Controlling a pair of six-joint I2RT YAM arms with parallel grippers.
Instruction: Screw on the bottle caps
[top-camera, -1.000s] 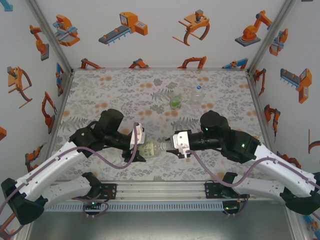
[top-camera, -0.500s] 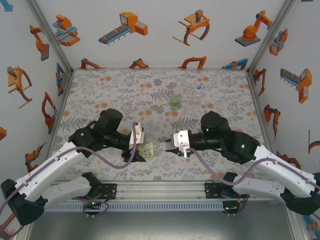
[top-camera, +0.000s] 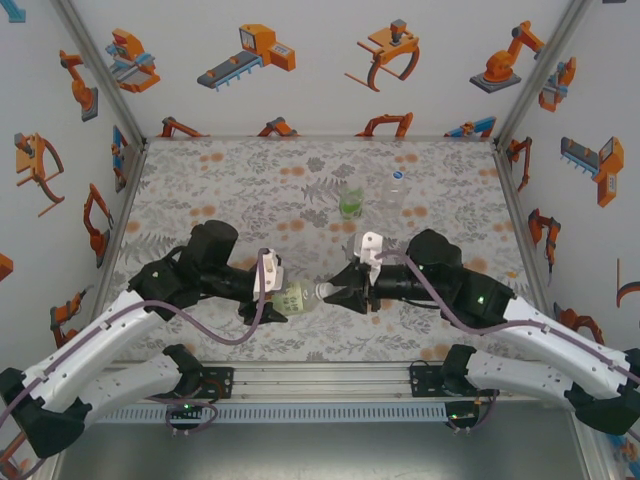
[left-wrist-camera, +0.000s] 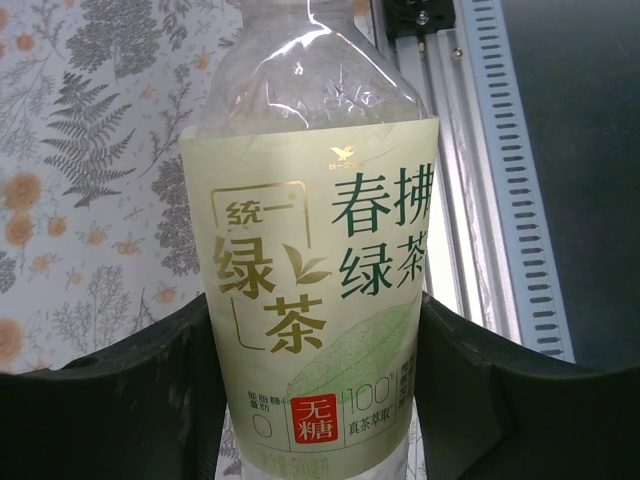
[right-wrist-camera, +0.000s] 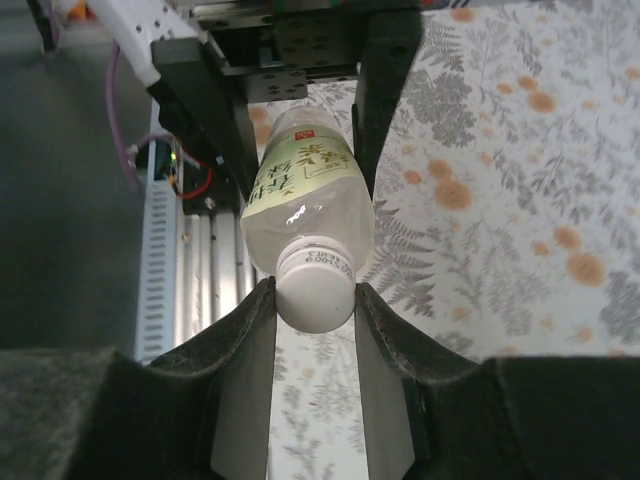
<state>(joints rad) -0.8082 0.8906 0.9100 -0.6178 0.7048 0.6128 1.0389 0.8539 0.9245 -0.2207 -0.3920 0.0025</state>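
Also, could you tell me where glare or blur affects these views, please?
Left wrist: the bottle label is sharp, with white glare streaks on its clear shoulder. Right wrist: the cap looks bright and slightly soft, the near fingers dark and blurred. Top external: evenly lit, sharp, soft shadows.

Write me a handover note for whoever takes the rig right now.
Left gripper shut on the pale-label bottle, held sideways.
Right gripper shut on its white cap.
Green-label bottle and clear bottle stand at the back of the table.
Done: cap on the neck; tightness unclear.
Left: finish turning it, then check the back two bottles' caps.
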